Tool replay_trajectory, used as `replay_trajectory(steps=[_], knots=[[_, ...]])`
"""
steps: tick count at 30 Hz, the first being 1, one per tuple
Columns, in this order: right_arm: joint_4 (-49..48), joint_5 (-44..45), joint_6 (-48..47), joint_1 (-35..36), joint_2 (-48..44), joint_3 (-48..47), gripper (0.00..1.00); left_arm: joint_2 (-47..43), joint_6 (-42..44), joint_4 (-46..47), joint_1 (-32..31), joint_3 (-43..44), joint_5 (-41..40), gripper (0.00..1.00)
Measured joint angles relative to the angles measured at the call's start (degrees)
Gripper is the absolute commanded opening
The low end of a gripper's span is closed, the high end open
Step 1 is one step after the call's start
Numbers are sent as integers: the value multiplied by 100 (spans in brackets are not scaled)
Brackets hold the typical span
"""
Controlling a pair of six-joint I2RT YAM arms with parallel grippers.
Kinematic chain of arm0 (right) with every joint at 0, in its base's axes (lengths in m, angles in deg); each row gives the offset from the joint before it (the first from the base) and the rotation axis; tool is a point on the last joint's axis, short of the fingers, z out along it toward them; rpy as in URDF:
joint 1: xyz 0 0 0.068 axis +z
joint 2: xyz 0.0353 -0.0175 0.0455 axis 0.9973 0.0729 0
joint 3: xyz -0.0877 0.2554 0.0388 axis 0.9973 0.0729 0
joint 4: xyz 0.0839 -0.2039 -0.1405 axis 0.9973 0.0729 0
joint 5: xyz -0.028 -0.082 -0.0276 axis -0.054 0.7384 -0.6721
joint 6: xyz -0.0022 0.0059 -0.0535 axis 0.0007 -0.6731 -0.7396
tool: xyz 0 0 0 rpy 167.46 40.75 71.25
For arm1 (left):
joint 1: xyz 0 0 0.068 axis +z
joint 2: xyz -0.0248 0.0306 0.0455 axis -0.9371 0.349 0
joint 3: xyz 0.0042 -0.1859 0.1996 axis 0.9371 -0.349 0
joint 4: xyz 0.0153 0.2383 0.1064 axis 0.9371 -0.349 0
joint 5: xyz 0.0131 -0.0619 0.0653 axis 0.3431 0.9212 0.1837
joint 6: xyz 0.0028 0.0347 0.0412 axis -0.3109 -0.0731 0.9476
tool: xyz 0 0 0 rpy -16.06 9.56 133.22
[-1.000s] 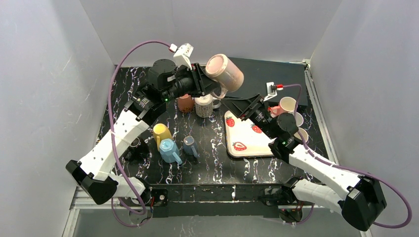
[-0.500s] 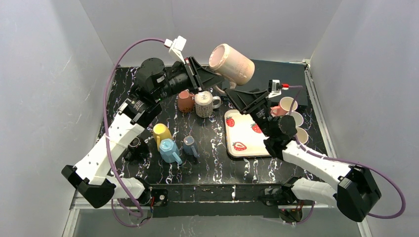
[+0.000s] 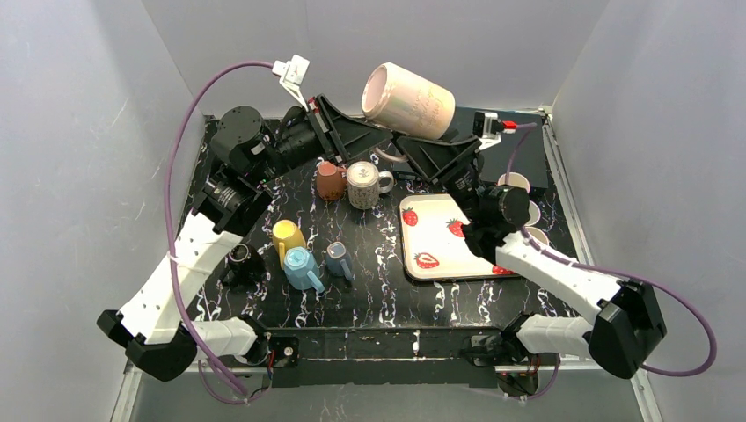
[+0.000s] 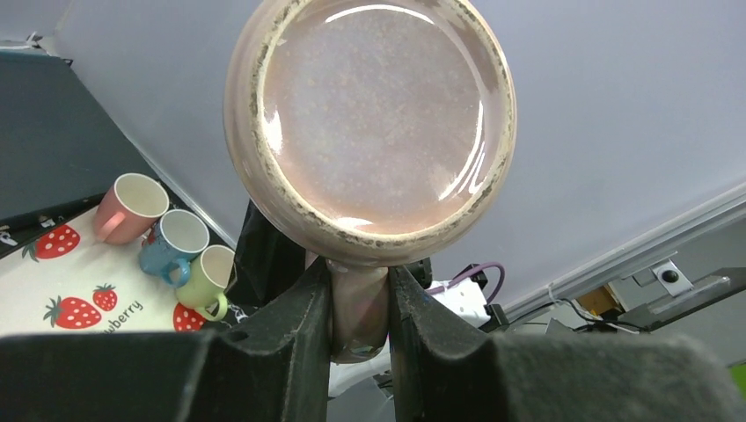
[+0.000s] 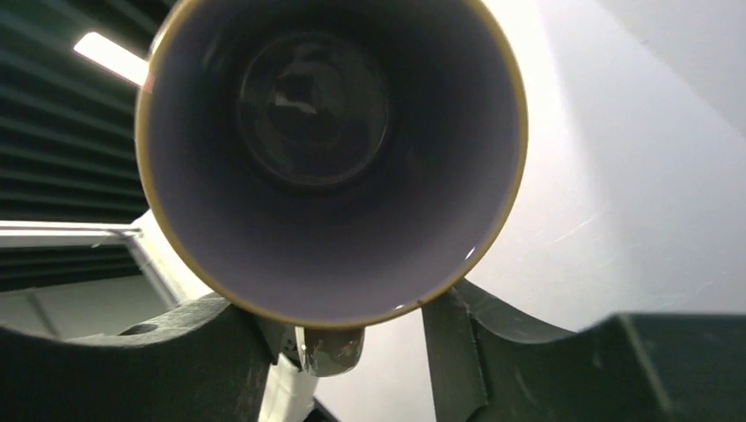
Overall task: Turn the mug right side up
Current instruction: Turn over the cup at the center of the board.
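The large pink speckled mug (image 3: pixel 409 101) hangs high above the back of the table, lying about sideways. Its base faces the left wrist camera (image 4: pixel 369 114) and its dark inside faces the right wrist camera (image 5: pixel 325 149). My left gripper (image 3: pixel 383 143) is shut on the mug's handle (image 4: pixel 359 308), which points down; it also shows in the left wrist view (image 4: pixel 361 312). My right gripper (image 3: pixel 415 156) is open just under the mug's rim. In the right wrist view (image 5: pixel 352 347) its fingers stand either side of the handle (image 5: pixel 332 350) without closing on it.
A strawberry tray (image 3: pixel 440 255) lies at right, with pink, blue and green cups (image 4: pixel 176 242) beyond it. On the black table stand a brown mug (image 3: pixel 330 180), a white patterned mug (image 3: pixel 362 185), a yellow one (image 3: pixel 286 236), two blue ones (image 3: pixel 302 266) and a dark one (image 3: pixel 242 259).
The left arm has lifted the mug higher and tipped it further toward lying flat. The right gripper has risen further to just under the mug's open end.
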Motion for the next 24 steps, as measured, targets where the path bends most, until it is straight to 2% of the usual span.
replay_trajectory(steps=[5, 9, 10, 13, 14, 16, 18, 19, 20, 24], knots=[[-446, -262, 306, 20, 361, -208, 32, -33, -28, 98, 15, 28, 28, 0], [-605, -267, 522, 31, 389, -208, 1, -37, -2, 254, 31, -46, 46, 0], [-623, -282, 518, 28, 389, -208, 1, -55, -2, 306, 28, -81, 39, 4], [-466, -299, 420, 35, 337, -208, 1, -153, 50, 374, 28, -236, -2, 32], [-323, -306, 363, 39, 280, -208, 1, -179, 76, 378, 28, -278, -22, 50], [37, -297, 149, 59, 114, -208, 1, -234, 184, 372, 26, -350, -70, 69], [610, -186, -155, 52, -114, -208, 1, -326, 339, 308, 24, -385, -160, 82], [920, -92, -310, 50, -223, -208, 1, -393, 442, 260, 24, -402, -223, 93], [1150, -17, -402, 48, -315, -208, 1, -481, 549, 181, 22, -452, -319, 97], [2586, 553, -1167, 50, -828, -254, 1, -935, 1040, -354, 22, -748, -861, 98]])
